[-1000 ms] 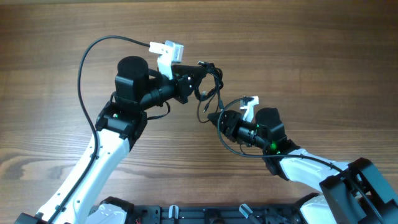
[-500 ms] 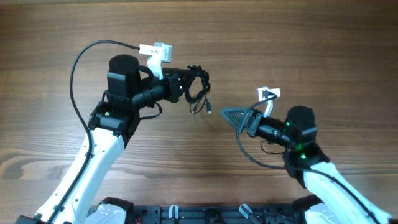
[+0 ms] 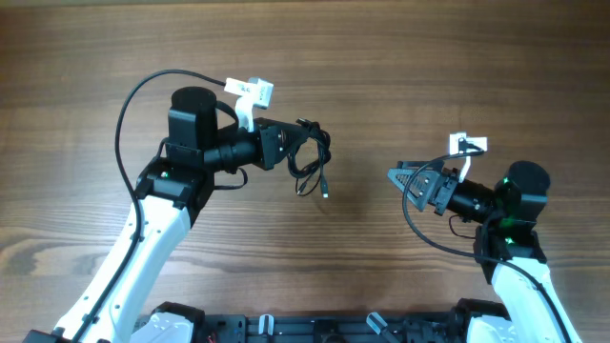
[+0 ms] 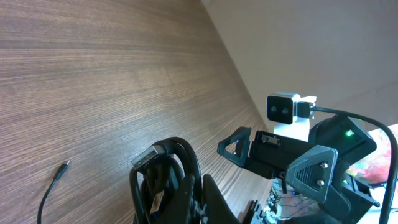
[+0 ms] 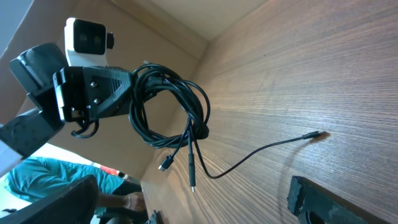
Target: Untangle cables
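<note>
Left arm (image 3: pixel 157 224) reaching right over tabletop (image 3: pixel 400 57). Left tool (image 3: pixel 284 145) clamping bunch of cables (image 3: pixel 312 157) at centre; loops hanging off its tip, above wood. Right arm (image 3: pixel 519 191) sitting at right side. Right tool (image 3: pixel 402 177) pointing left, jaws spreading wide, well apart from bunch. Left tool's fingers hiding behind loops in left wrist view; strands too dense for tracing. One loose plug end (image 5: pixel 315 134) sticking out from bunch, above tabletop. Bare wood showing between tools and along far edge.

lab (robot arms (image 3: pixel 162 219), wooden table (image 3: pixel 429 57))
</note>
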Robot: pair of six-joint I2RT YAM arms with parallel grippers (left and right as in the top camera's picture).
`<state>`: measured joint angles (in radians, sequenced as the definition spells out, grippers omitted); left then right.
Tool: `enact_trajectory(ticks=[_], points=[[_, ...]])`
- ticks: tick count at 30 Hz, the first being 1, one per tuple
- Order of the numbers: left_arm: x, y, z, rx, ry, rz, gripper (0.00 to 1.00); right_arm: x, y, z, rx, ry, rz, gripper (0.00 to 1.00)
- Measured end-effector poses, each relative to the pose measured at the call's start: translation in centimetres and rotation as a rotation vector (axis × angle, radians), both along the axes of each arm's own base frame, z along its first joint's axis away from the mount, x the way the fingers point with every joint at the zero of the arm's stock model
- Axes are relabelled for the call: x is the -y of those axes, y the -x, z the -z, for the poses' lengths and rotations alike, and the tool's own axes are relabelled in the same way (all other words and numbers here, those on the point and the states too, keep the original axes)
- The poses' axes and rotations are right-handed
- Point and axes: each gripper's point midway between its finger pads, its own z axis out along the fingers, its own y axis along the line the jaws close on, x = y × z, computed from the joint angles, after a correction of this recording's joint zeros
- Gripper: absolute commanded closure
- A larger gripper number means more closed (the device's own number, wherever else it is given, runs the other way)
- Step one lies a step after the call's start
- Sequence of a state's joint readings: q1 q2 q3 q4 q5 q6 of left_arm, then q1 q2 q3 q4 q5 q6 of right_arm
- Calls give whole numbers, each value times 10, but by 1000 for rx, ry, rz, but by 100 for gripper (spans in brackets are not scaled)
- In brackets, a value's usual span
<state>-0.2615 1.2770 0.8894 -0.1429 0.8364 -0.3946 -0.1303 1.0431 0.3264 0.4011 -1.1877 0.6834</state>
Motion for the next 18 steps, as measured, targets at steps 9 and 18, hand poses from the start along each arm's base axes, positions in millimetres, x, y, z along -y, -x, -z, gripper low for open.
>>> enact_trajectory(ticks=[9,18], points=[[10,8,13,31,1,131,96,10,-15,9,26,62,94,5],[23,43,-2,103,122,382,96,-64,10,-3,348,115,-200,18]])
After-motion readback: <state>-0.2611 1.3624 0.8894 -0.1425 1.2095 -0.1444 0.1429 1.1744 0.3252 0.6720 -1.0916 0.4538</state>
